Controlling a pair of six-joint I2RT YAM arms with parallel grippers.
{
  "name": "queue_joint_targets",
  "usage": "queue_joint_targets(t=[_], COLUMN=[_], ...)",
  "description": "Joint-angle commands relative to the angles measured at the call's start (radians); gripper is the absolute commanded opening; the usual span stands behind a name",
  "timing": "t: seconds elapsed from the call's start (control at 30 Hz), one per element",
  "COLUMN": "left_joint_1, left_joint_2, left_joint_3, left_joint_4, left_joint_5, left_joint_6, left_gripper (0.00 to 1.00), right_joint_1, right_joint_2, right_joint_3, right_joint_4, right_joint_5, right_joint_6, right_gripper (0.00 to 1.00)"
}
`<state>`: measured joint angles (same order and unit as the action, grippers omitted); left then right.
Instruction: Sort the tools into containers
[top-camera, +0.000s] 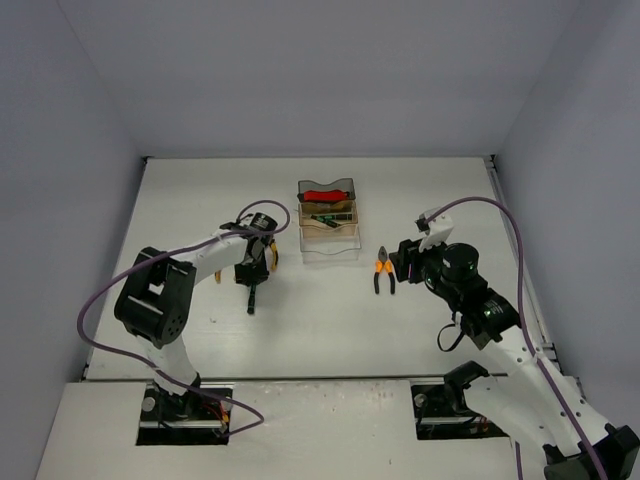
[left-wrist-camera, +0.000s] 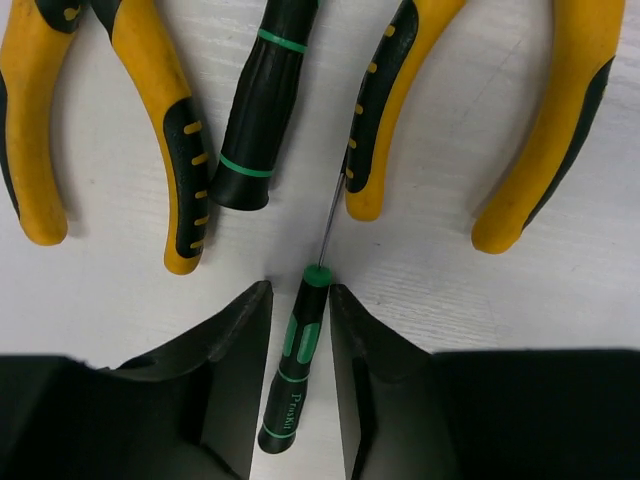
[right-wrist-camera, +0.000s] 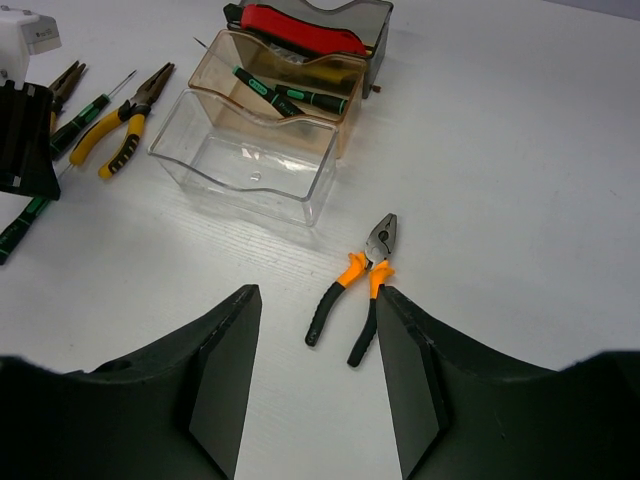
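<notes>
White tabletop, grey walls, top view: left gripper (top-camera: 252, 276) is being poised over a thin screwdriver (top-camera: 252, 296), bins (top-camera: 328, 222) off to its right; orange pliers (top-camera: 384, 271) are lying just beside right gripper (top-camera: 401, 262). Left wrist: screwdriver handle is being straddled by jaws narrowly apart, not clamped; yellow pliers (left-wrist-camera: 165, 130) are lying beyond the fingertips. Right wrist: jaws are being held apart, nothing gripped; orange pliers are lying ahead, clear bin (right-wrist-camera: 250, 172) farther ahead-left, amber bin (right-wrist-camera: 205, 62) and red cutter (right-wrist-camera: 300, 28) beyond.

Red cutter (right-wrist-camera: 300, 28) in grey bin (right-wrist-camera: 378, 30); screwdrivers (right-wrist-camera: 310, 98) in amber bin (right-wrist-camera: 215, 75), beside clear bin (right-wrist-camera: 215, 165). Orange pliers (right-wrist-camera: 362, 275) flat to right; yellow pliers (left-wrist-camera: 160, 120), loose screwdrivers (left-wrist-camera: 262, 100) to left.
</notes>
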<state>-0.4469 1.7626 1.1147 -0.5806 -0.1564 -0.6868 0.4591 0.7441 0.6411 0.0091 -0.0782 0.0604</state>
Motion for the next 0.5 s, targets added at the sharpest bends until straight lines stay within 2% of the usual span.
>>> queue_joint_targets(t=[0.0,0.07,0.13,0.3,0.47], left_joint_1=[0.011,0.01,0.01,0.006,-0.026], left_joint_2=[-0.011,-0.068,-0.11,-0.341,-0.463], left_joint_3=[-0.032,-0.053,-0.066,-0.072,-0.035], left_joint_4=[0.014,0.017,0.016,0.018,0.176], left_joint_5=[0.032,0.058,0.075,0.101,0.102], left_joint_6=[-0.044,-0.071,-0.086,-0.173,-0.253], left_gripper=[0.07,0.0,0.0,0.0,0.0], right_joint_1=[0.003,0.003,0.003,0.003,0.003], right_joint_2=[0.0,-0.002,-0.003,0.004,-0.009], right_joint_3=[0.005,0.005,0.005,0.006,0.006], right_joint_4=[0.072,0.072,0.071,0.071,0.071], right_joint_5=[0.011,0.015,0.019,0.022,0.035], right_joint_6=[0.018,0.017,0.016,0.018,0.017], right_gripper=[0.47,0.48,0.48,0.48,0.48])
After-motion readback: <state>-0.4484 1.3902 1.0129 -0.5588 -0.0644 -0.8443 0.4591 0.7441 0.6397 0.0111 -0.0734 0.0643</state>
